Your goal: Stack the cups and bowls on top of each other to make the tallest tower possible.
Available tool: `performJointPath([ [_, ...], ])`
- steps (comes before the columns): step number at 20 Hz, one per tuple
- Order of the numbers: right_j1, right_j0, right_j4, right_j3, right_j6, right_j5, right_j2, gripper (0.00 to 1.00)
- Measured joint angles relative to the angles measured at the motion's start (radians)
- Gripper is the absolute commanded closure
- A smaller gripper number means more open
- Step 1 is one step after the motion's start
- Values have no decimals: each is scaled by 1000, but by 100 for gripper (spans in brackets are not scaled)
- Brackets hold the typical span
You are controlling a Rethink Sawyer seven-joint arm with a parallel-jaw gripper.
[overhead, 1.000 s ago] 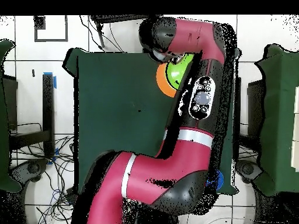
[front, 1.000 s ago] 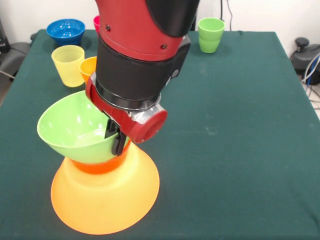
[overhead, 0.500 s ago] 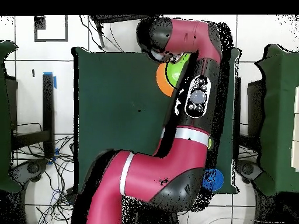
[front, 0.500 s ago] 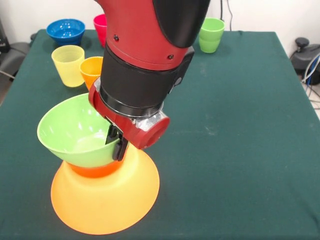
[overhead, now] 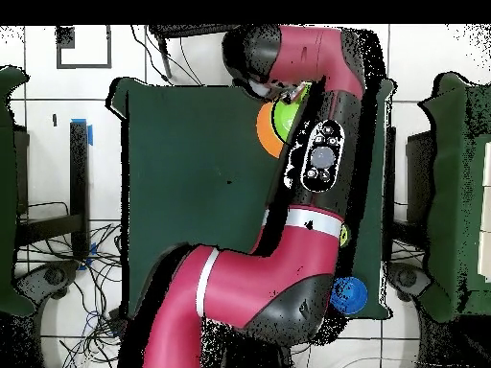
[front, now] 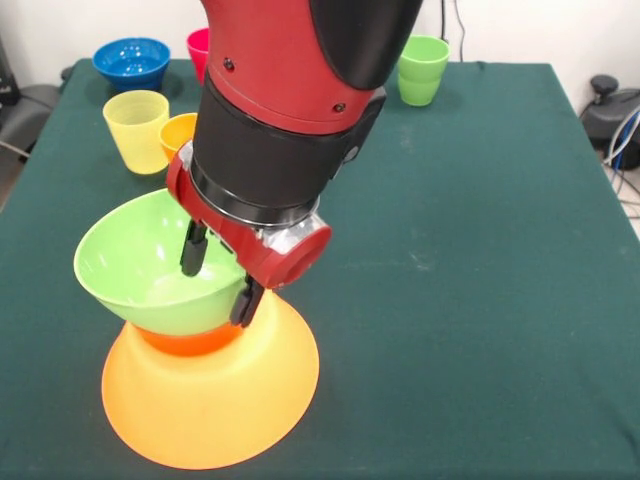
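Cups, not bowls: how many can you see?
4, maybe more behind the arm: yellow cup and orange cup at the back left, a red one mostly hidden beyond them, and a green cup far right.

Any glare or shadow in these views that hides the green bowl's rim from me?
Front view: even light, soft sheen inside the green bowl, rim clear except where the gripper straddles it. Overhead view: the arm covers most of the bowl.

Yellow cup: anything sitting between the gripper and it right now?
Only the lime green bowl's rim: the open gripper straddles that wall, one finger inside the bowl, one outside. Beyond it, bare cloth runs to the yellow cup. The orange cup stands beside the yellow cup, close enough to crowd a grasp.
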State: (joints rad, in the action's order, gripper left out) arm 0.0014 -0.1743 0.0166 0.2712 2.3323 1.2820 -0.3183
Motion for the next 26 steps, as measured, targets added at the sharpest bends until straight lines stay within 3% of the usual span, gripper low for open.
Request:
performJointPath([
  [10, 35, -1, 39, -74, 0, 137, -30, 0],
  [18, 37, -1, 89, -76, 0, 136, -31, 0],
  [26, 17, 0, 97, -64, 0, 97, -31, 0],
])
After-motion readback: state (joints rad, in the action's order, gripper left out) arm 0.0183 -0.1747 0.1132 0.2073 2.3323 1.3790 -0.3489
